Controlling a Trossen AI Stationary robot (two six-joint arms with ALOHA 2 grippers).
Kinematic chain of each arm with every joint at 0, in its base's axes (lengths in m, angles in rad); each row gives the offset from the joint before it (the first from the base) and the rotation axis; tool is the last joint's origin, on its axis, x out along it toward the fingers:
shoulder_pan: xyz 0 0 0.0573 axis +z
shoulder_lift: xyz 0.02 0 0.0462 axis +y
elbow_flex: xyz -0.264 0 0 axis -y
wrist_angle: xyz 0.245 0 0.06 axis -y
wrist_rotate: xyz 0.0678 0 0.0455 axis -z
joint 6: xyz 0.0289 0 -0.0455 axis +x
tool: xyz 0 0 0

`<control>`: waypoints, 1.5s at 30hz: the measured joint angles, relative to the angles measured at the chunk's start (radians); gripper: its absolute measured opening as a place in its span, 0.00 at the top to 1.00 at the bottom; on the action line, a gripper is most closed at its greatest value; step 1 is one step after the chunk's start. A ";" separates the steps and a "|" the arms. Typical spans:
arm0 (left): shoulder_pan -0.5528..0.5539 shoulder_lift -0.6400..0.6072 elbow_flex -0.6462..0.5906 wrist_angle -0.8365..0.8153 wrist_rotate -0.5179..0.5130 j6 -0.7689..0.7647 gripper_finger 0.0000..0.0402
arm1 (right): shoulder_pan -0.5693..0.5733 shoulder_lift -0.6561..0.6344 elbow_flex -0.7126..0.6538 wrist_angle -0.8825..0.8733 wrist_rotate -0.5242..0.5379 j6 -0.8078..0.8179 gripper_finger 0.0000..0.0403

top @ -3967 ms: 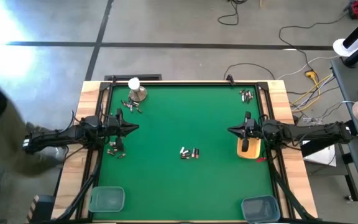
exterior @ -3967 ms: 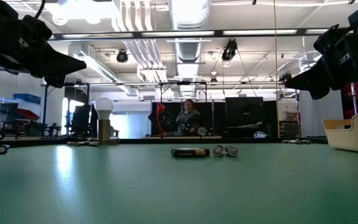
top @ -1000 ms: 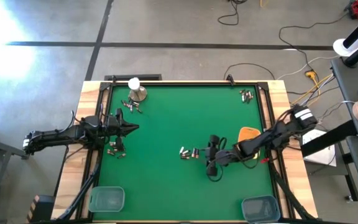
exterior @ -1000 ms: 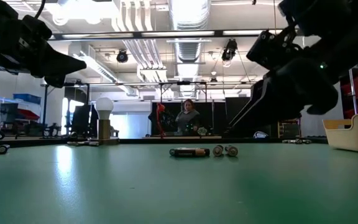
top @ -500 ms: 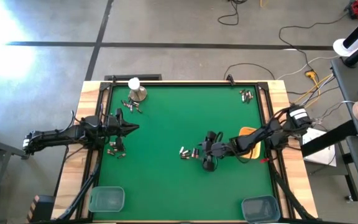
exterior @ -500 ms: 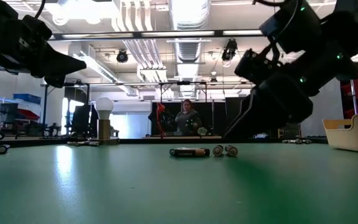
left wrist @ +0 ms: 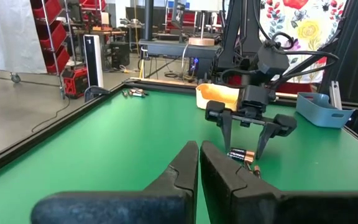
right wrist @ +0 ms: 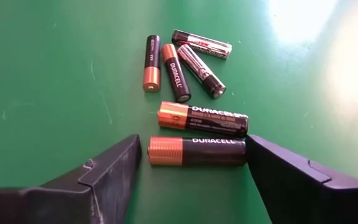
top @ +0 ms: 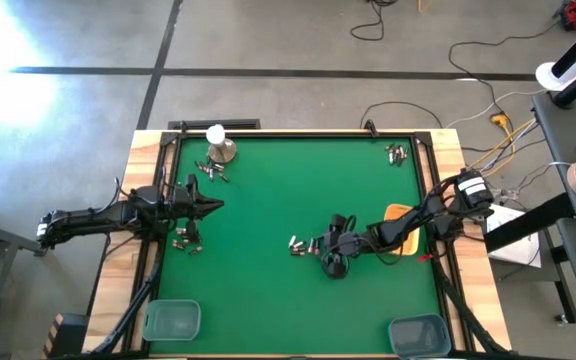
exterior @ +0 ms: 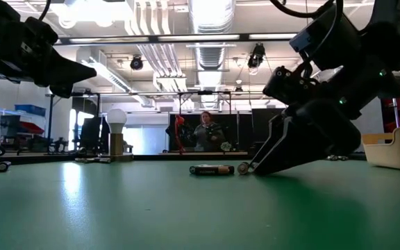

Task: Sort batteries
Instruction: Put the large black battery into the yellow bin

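The green tabletop [top: 268, 200] carries scattered batteries; the left gripper [top: 213, 205] waits pressed together at its side. The right gripper [right wrist: 191, 171] is low at mid-table, fingers [right wrist: 107, 174] spread either side of the nearest copper-topped battery [right wrist: 197, 151] in a cluster of six. To grip cleanly, I'd centre on this cell, settle squarely, and close without nudging its neighbour [right wrist: 202, 118] just beside.

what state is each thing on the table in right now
right hand: open, fingers down on either side of one battery
that battery: lying flat on the green mat, not lifted
other batteries in the middle cluster: lying loose
left hand: shut, empty, waiting at the left edge
yellow tray: partly hidden by the right arm
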 joint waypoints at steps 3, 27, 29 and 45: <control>0.000 0.000 0.000 0.000 0.000 0.000 1.00 | 0.000 -0.001 -0.001 -0.004 -0.003 -0.005 0.35; 0.000 0.000 0.000 0.000 0.000 0.000 1.00 | -0.041 -0.463 0.171 -0.966 -0.038 0.045 0.43; 0.000 0.000 0.000 0.000 0.000 0.000 1.00 | -0.067 -0.505 0.205 -1.135 -0.086 0.097 0.42; 0.000 0.000 0.000 0.000 0.000 0.000 1.00 | -0.125 -0.676 0.178 -1.648 -0.288 0.358 0.44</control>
